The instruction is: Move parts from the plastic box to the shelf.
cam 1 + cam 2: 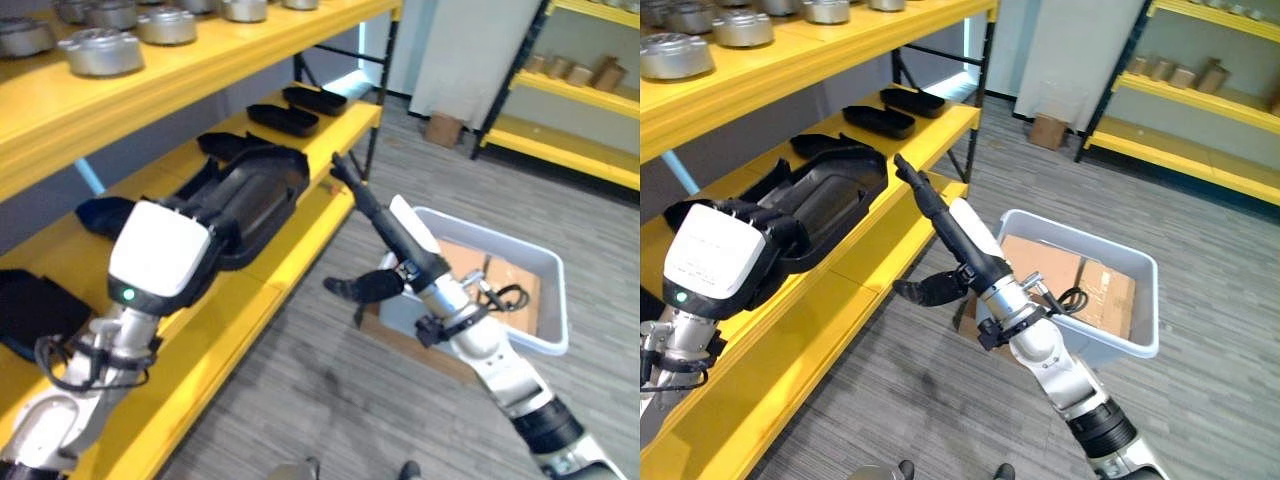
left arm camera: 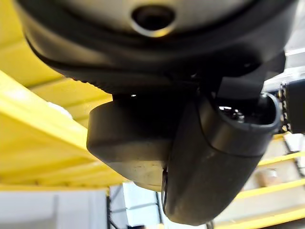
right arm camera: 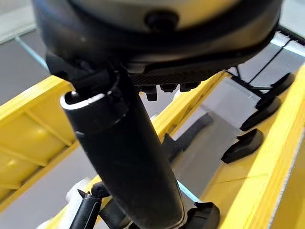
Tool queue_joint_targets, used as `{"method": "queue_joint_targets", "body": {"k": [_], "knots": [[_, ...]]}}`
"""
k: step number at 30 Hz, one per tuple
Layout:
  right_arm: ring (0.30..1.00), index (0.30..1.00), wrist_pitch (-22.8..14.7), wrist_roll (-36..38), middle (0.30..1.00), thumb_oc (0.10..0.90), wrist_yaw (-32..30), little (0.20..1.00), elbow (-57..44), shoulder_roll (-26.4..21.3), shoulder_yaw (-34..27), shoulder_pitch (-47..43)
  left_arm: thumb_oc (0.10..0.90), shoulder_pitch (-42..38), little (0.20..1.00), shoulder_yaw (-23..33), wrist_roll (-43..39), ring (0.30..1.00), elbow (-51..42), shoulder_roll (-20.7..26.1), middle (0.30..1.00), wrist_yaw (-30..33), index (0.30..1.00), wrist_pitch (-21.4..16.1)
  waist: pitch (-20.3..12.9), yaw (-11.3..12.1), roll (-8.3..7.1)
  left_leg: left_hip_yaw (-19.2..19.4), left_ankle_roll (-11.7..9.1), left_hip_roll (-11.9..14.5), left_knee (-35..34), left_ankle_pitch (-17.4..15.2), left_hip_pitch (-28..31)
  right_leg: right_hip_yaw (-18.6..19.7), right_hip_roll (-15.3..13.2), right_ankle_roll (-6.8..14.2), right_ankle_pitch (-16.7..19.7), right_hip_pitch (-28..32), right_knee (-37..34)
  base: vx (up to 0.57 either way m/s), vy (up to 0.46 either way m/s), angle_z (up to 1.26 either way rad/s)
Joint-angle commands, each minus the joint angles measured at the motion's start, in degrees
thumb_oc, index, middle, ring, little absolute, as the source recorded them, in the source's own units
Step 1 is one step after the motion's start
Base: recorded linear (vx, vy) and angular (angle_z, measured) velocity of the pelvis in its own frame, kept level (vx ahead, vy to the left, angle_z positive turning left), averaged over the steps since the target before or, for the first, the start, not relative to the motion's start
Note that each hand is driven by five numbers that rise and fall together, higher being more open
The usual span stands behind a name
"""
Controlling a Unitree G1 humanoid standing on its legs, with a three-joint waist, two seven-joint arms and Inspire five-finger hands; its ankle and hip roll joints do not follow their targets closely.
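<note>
The right hand [image 1: 395, 245] has its fingers [image 1: 925, 200] stretched straight toward the yellow shelf [image 1: 290, 250], thumb [image 1: 360, 287] spread off below them, and they hold nothing; their tips reach just beside the front edge of the middle board, near the right end of the large black part [image 1: 245, 200]. The left hand [image 1: 165, 245] sits at the near left end of that same part, its white-backed bulk pressed against the part's dark shell, and the fingers there are closed on the black plastic, clasping it. The large black part is a long hollow tray-like moulding held up by the left hand above the middle board of the shelf, tilted a little toward the aisle. Farther along the same board lie 3 smaller black trays [image 1: 283, 118], one beyond the other, and another dark piece [image 1: 35, 310] lies at the near left edge. On the top board stand round metal castings [image 1: 100, 52] in a row. To the right, on the grey floor [image 1: 300, 390], stands the pale plastic box [image 1: 545, 345] with brown cardboard [image 1: 1105, 285] boxes in it. A second yellow rack [image 1: 580, 90] stands far right with small brown items on it.
</note>
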Motion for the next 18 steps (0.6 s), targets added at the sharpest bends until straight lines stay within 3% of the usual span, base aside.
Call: {"method": "queue_joint_targets", "body": {"k": [1, 4, 8, 11, 18], "knots": [[1.000, 1.000, -4.87, 2.01, 1.000, 0.900, -2.68, 1.000, -1.12, -0.67, -0.97, -8.13, 0.400, -4.79, 0.300, 5.90, -2.34, 0.300, -5.57, -1.87, 0.300, 6.63, 0.300, 1.71, -4.63, 0.98, 0.72, -1.07, 1.17, -2.14, -14.77, 2.27, 8.37, -0.56, 5.14, -1.52, 0.18, 4.53, -9.59, -0.09, -0.126, -0.21], [1.000, 1.000, -5.27, 2.58, 1.000, 0.900, -2.78, 1.000, -1.49, -0.86, -0.50, -8.02, 0.400, -3.20, 0.300, 7.48, -1.60, 0.300, -5.94, -1.87, 0.300, 7.00, 0.300, 1.90, -5.46, 1.75, -0.50, -0.03, -0.06, -1.63, -15.25, 3.05, 6.97, 0.80, 6.58, -1.31, 1.47, 6.79, -17.81, -0.10, -0.178, -0.32], [1.000, 1.000, -4.86, 3.61, 1.000, 0.900, -3.39, 1.000, -1.92, -1.51, -0.43, -8.98, 0.400, -2.77, 0.300, 7.60, -1.99, 0.300, -6.83, -3.63, 0.300, 7.21, 0.300, 1.92, -5.63, 2.26, -0.47, 1.38, -1.75, -0.17, -17.50, 5.41, 6.15, 0.92, 7.40, -1.20, 4.52, 8.63, -24.28, -0.10, -0.123, -0.21], [1.000, 1.000, -5.31, 4.38, 1.000, 0.900, -4.23, 1.000, -2.96, -2.48, -1.65, -8.19, 0.400, -3.59, 0.300, 6.01, -2.16, 0.300, -6.72, -3.81, 0.300, 6.63, 0.300, 1.39, -4.60, 1.86, -0.17, 0.77, -3.30, 0.59, -17.34, 7.24, 4.36, 0.65, 7.98, -1.83, 5.44, 9.20, -26.72, -0.14, -0.129, 0.00], [1.000, 1.000, -5.81, 3.86, 1.000, 0.900, -6.38, 1.000, -3.26, -3.90, -3.28, -7.94, 0.400, -6.19, 0.300, 2.64, -1.66, 0.300, -7.34, -4.04, 0.300, 6.52, 0.300, 1.05, -2.98, 2.05, 1.11, -2.68, -5.94, 0.68, -15.76, 10.35, 0.52, -4.42, 7.56, -2.81, 5.07, 10.05, -27.66, -0.11, -0.091, 0.41]]}}
